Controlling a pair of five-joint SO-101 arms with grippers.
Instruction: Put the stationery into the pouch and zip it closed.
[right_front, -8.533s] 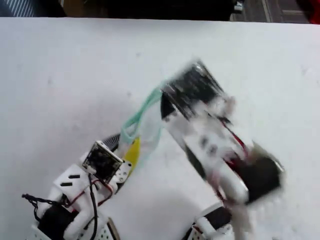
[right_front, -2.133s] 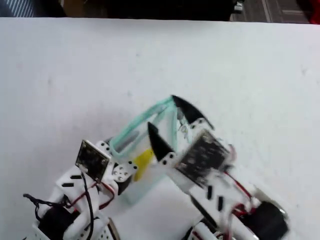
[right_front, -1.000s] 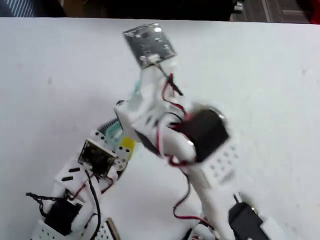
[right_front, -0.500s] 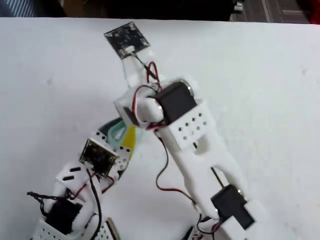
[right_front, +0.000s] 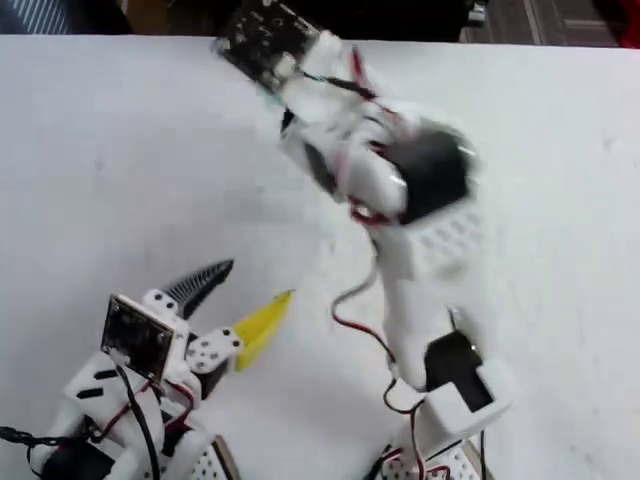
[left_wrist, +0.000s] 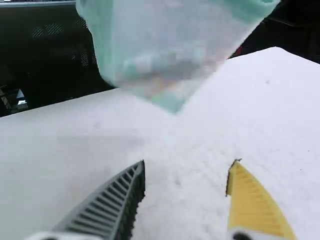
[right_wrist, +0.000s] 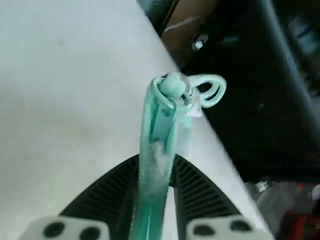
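Note:
The pouch (left_wrist: 165, 45), translucent with teal trim, hangs in the air above the white table (right_front: 120, 150), tilted, with faint blurred shapes inside that I cannot make out. My right gripper (right_wrist: 156, 176) is shut on its teal zip edge (right_wrist: 160, 130); the zipper pull (right_wrist: 172, 85) with its ring (right_wrist: 207, 92) sticks out past the fingertips. The right arm (right_front: 400, 170) stretches to the table's far side. My left gripper (right_front: 260, 278) sits low near the front left, open, with nothing between its grey finger (left_wrist: 117, 200) and yellow finger (left_wrist: 252, 200).
The table's far edge (right_front: 520, 42) lies just beyond the right wrist, with dark clutter behind it. Bare white tabletop spreads between the two grippers and to the right.
The right arm has swung the pouch up and away toward the far edge. The left gripper has let go of it, opened and drawn back toward the front left.

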